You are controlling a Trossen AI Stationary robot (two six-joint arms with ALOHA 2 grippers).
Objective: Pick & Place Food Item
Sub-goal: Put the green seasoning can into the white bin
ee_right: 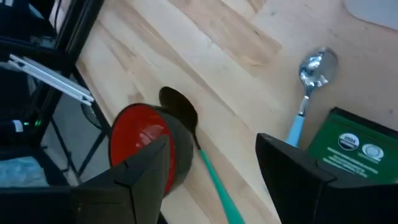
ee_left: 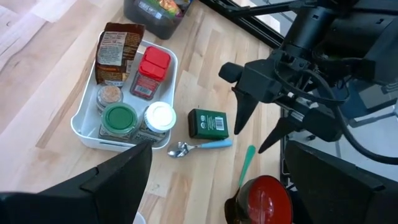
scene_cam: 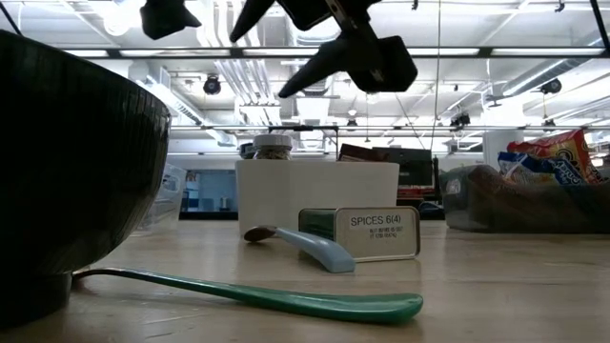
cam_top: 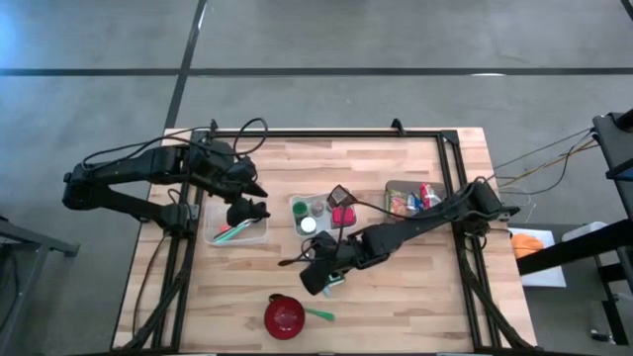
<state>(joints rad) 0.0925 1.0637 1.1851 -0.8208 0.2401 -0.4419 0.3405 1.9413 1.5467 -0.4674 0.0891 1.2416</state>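
Butcher-block boards of your table run under everything, grey floor all round it. Your task item, the green tin labelled "SPICES", lies flat on the wood near the table's centre, just past the 6 o'clock edge of the white tray. A blue-handled spoon lies just beside the tin, on the side facing the bowl.

Your right gripper hangs above the tin without touching it, jaws parted roughly halfway and holding nothing.

At 8 o'clock from the tin you have the red bowl, with a green spoon lying against its 3 o'clock side.

Inside the white tray stand a green-lidded jar, a white-lidded jar, a red-capped container and a brown packet. At 2 o'clock from the tin, a dark bin holds snack packets.

Your left gripper waits at 9 o'clock over a clear container of utensils, jaws spread wide and empty.
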